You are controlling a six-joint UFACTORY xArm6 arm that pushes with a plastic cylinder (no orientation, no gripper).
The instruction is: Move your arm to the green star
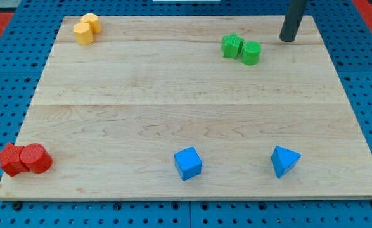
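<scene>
One tip (288,40) near green star (232,45), apart, view's right; no jaws fitted.

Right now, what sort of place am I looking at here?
Probably a robotics lab bench: a pale wooden board lies on a blue perforated metal base, small coloured blocks like the green star block dot it, and my tip stands at the view's top right.

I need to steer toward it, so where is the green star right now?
The green star sits near the view's top, right of centre, touching the green cylinder on its right. My tip is further right, apart from both.
</scene>
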